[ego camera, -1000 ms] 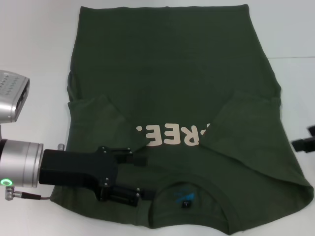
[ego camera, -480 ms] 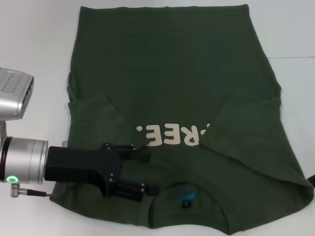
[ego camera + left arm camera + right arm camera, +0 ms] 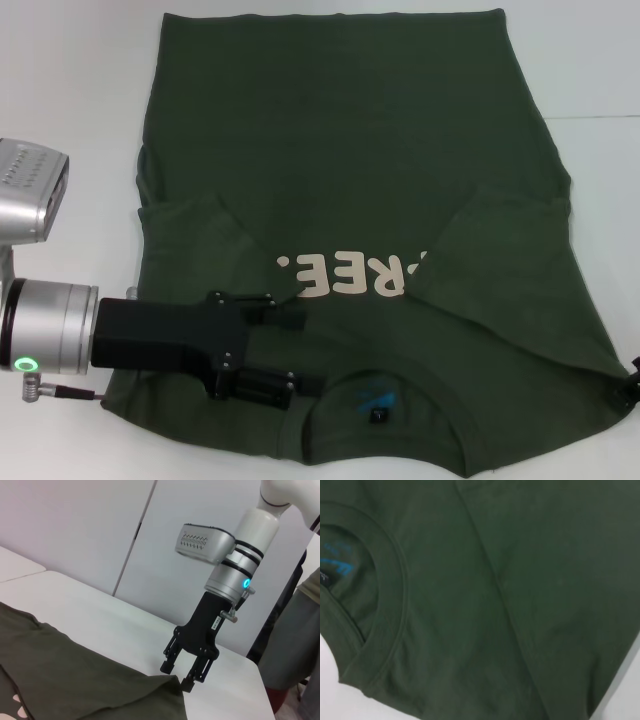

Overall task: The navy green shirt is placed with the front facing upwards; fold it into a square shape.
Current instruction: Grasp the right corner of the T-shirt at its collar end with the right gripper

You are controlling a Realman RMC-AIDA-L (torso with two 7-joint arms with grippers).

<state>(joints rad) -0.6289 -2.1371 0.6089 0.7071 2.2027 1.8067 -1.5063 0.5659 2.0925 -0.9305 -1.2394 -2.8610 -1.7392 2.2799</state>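
Both sleeves of the navy green shirt (image 3: 350, 200) are folded in already. Left gripper (image 3: 305, 352), jaws apart, sits beside the collar (image 3: 400, 385). Right gripper (image 3: 181, 675), jaws apart, touches the shoulder corner. Lengthwise fold still to do.

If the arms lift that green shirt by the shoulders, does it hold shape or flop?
Likely flops: the navy green shirt lies flat with soft creases and both sleeves folded in. Probably light, so it may drag. The left end effector hovers beside its collar; the right end effector is at a shoulder.
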